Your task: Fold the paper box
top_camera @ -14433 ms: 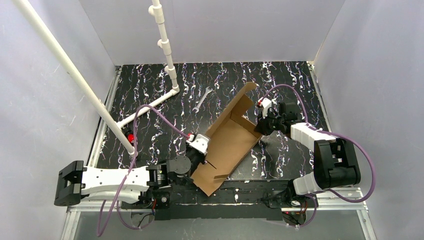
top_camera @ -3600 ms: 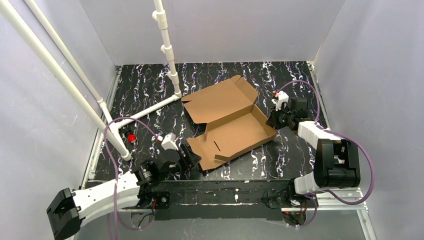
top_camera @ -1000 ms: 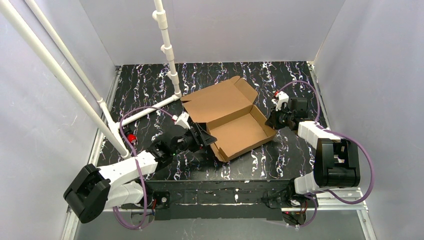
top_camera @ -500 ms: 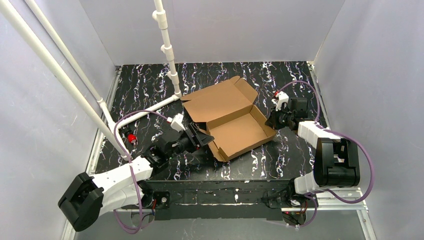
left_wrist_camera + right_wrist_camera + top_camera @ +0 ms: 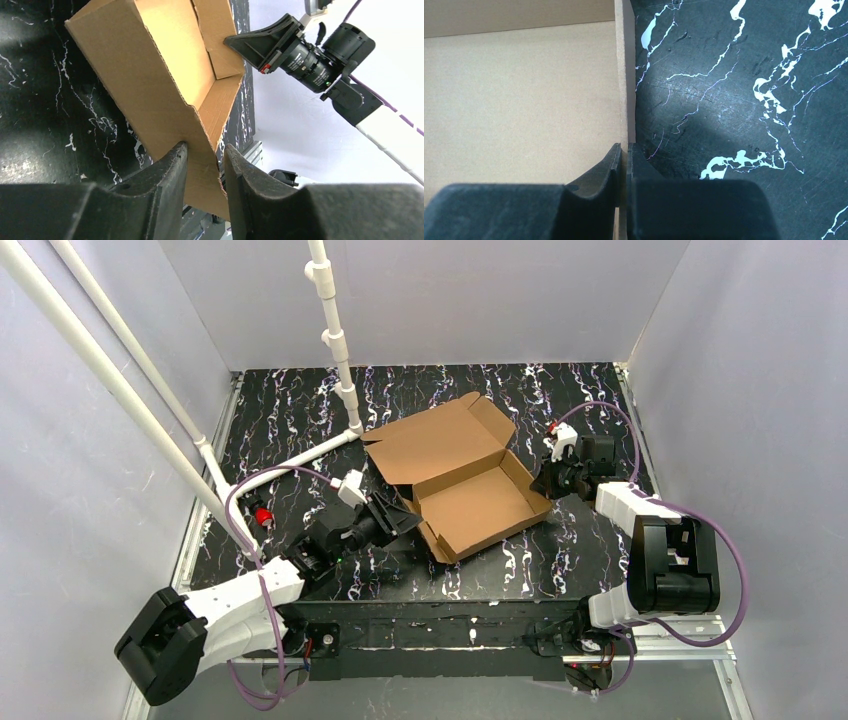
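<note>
Since the frame a few seconds back, the front panel of the paper box [image 5: 478, 506], which then lay flat toward the arm bases, has been folded up into a wall. We also note the left arm is still at the box's left corner.

Left gripper [image 5: 400, 517]: at the box's near-left corner. In the left wrist view the gripper [image 5: 204, 150] straddles the raised wall of the box [image 5: 165, 60], one finger on each face and cardboard in the gap. We record it as still partly open, closing on that wall.

Box: sits on the tabletop [image 5: 290, 410] as a shallow open tray, turned diagonally. Its lid [image 5: 440, 438] is hinged at the far-left side, lies open and tilts up. A white pipe frame [image 5: 336, 350] stands just beyond the lid's left corner.

Right gripper [image 5: 546, 483]: at the box's right corner. In the right wrist view the gripper [image 5: 622, 150] is pinched tight on the top edge of the right wall, with the tray floor [image 5: 519, 100] to its left and bare tabletop to its right.
</note>
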You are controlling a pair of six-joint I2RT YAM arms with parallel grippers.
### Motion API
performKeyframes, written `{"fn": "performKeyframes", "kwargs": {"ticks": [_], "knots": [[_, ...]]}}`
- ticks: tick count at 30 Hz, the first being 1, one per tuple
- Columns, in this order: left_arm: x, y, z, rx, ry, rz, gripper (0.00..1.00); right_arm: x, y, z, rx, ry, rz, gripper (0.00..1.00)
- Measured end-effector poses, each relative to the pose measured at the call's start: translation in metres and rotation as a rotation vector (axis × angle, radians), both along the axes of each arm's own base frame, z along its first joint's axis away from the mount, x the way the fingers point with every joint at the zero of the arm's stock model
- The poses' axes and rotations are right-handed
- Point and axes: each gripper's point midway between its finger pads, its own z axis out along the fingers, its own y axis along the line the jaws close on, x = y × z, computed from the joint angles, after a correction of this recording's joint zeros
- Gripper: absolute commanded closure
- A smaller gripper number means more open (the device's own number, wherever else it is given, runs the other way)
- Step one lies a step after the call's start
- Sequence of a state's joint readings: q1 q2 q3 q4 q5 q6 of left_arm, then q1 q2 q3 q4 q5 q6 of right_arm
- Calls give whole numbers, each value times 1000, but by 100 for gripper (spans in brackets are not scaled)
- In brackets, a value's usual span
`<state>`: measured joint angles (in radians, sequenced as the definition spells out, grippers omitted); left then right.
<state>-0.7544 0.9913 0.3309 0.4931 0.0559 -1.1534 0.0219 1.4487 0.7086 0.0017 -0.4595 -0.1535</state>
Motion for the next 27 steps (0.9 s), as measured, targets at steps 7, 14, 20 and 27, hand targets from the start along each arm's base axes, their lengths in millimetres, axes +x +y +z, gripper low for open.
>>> {"fn": "performKeyframes", "kwargs": {"ticks": [7,14,20,27], "knots": [[0,0,4,-40,-39,0,81,0,0,-2,0,5,1,88],[1,-3,9,-74,-61,-3,100,0,0,-2,0,4,2,88],[3,-3,5,-76,-62,-4,100,0,0,-2,0,3,2,88],[4,3,-24,-24,-6,12,100,1,1,-2,1,1,4,88]]}}
